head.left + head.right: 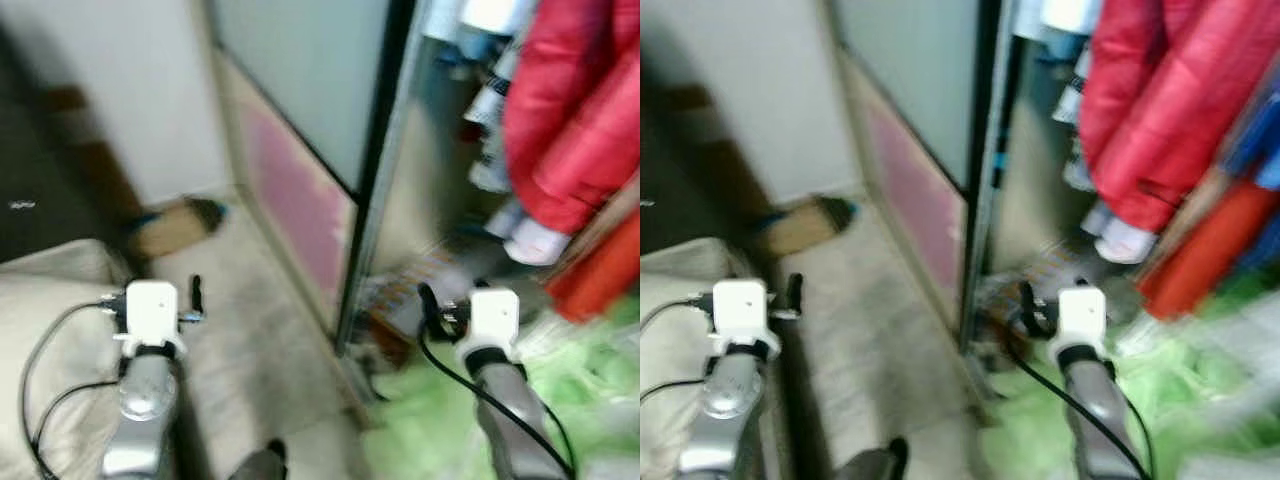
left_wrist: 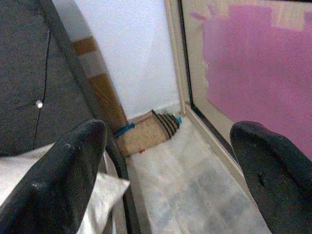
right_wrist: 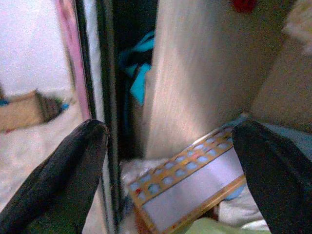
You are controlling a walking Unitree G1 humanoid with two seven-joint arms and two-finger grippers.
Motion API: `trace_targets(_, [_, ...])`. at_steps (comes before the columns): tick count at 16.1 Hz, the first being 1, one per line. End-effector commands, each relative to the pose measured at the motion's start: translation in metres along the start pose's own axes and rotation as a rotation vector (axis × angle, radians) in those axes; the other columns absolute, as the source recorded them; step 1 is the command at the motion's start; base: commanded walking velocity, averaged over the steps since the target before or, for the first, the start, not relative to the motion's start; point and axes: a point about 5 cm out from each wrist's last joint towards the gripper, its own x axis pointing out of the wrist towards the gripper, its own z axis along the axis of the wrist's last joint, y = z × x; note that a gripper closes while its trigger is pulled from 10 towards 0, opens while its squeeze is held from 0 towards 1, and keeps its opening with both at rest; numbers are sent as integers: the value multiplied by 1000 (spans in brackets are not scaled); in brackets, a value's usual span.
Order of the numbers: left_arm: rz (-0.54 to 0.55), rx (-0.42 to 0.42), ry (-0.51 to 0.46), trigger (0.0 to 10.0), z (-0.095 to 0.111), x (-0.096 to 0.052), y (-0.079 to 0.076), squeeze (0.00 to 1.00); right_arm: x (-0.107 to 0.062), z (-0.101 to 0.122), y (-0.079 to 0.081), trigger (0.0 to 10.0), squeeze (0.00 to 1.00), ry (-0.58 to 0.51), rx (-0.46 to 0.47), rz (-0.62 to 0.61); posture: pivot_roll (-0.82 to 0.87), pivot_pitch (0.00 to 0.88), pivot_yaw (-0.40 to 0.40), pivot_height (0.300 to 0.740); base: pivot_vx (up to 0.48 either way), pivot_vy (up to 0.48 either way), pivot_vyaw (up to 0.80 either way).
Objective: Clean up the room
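Blurred view down a narrow strip of pale floor (image 1: 250, 330) beside a wardrobe. At far left, a cream bed (image 1: 50, 330) with a dark headboard (image 2: 29, 73) behind it. The left gripper (image 2: 168, 170) is raised over the bed's edge, its fingers (image 2: 63, 175) spread wide and holding nothing. Ahead of it, at the far end of the floor against the white wall (image 1: 130, 90), lies a brown cardboard box (image 2: 146, 131) with something blue beside it.

In the middle stands a sliding door (image 1: 300, 120), grey above with a pink panel (image 2: 253, 68) lower down, edged by a dark frame.

To the right the wardrobe is open. The right gripper (image 3: 170, 170) is held out at its foot, fingers (image 3: 68, 175) likewise spread apart and empty. Just beyond them a flat box (image 3: 190, 185) with a gold border and rows of blue dots leans tilted on the wardrobe floor, among white cloth. Teal fabric (image 3: 139, 78) hangs in the dark gap behind the door frame. Above, red jackets (image 1: 570, 110) hang, with an orange-red garment (image 1: 1210, 250) lower right. Pale green cloth (image 1: 450, 420) lies heaped at bottom right under the right arm.
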Motion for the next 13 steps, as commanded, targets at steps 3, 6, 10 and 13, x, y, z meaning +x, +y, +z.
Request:
trace_targets(3, [-18, 10, -3, 10000, 3, -4, -3, 0, 1, 5, -1, 10000, 0, -11, 13, -13, -2, 75, -24, 740, 0, 0, 800])
trace_targets(6, [27, 17, 35, 10000, 3, -9, 1, 0, 0, 12, -4, 10000, 0, -20, 11, -13, 4, 97, -38, 740, 0, 0, 800])
trace_targets(10, [-4, -56, 25, 10000, 11, -15, 2, 0, -1, 18, -4, 10000, 0, -23, 10, 5, 11, 133, -57, 740, 0, 0, 800])
trace_targets(13, [33, 7, 12, 10000, 12, -16, 7, 0, 2, 20, -5, 10000, 0, -20, 12, 7, 14, 129, -56, 740, 0, 0, 800])
